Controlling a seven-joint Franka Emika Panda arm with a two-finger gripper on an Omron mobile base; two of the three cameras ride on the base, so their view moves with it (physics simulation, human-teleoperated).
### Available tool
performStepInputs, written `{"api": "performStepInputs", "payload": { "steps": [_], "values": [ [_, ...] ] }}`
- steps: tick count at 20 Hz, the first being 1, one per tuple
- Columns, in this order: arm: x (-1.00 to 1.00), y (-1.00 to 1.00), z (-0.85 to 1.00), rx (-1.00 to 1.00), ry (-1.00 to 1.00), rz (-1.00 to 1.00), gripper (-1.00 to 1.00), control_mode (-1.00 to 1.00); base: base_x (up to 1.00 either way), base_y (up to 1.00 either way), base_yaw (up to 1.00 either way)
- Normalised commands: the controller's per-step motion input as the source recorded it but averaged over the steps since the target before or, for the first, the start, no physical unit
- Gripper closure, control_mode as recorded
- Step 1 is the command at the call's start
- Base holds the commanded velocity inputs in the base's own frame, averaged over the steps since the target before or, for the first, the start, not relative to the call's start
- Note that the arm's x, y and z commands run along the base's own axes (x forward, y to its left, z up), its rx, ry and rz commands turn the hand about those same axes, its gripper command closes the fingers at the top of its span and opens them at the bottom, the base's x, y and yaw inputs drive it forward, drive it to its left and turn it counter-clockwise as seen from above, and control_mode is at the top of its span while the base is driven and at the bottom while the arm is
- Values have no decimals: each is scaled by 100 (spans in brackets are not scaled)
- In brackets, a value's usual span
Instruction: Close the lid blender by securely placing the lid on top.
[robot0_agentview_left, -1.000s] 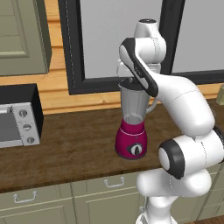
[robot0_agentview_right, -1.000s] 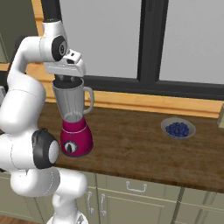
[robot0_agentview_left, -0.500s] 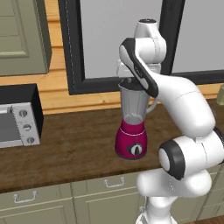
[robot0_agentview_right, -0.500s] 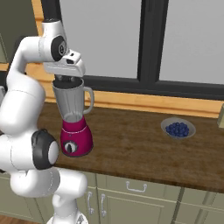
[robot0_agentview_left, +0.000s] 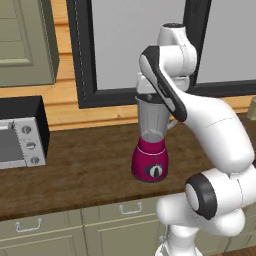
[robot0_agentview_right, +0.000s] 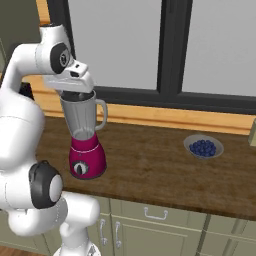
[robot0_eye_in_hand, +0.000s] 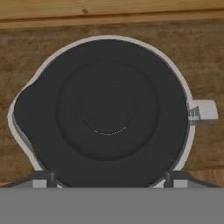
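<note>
The blender (robot0_agentview_left: 152, 161) stands on the wooden counter, a magenta base with a black dial under a clear grey jar (robot0_agentview_right: 80, 119) with a side handle. In the hand view the dark round lid (robot0_eye_in_hand: 105, 109) lies flat on the jar's rim and covers the opening, with the jar's handle (robot0_eye_in_hand: 203, 110) sticking out at the right. My gripper (robot0_eye_in_hand: 109, 179) hovers straight above the lid, open, its fingertips (robot0_eye_in_hand: 41, 179) spread wide at either side and holding nothing. In the base views the hand (robot0_agentview_left: 150, 95) sits right over the jar top (robot0_agentview_right: 75, 94).
A silver-and-black toaster oven (robot0_agentview_left: 20, 132) stands at the counter's left end. A bowl of blueberries (robot0_agentview_right: 202, 147) sits to the blender's right. A dark-framed window (robot0_agentview_right: 165, 50) runs behind the counter, and cabinet drawers (robot0_agentview_left: 125, 210) lie below its front edge.
The fingers have spread apart from shut and let go of the lid. The arm has shifted a little, the hand is still over the jar, and the blender stays where it was.
</note>
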Motion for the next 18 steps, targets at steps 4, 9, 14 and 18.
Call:
{"api": "performStepInputs", "payload": {
  "steps": [4,9,14,18],
  "values": [
    [-100,-17,-17,0,-4,0,-100,-100,0,0,0],
    [-82,-27,-3,7,-26,6,-100,-100,0,0,0],
    [-22,-62,0,30,-12,2,-100,-100,0,0,0],
    [-21,-62,0,30,-11,2,-100,-100,0,0,0]
  ]
}}
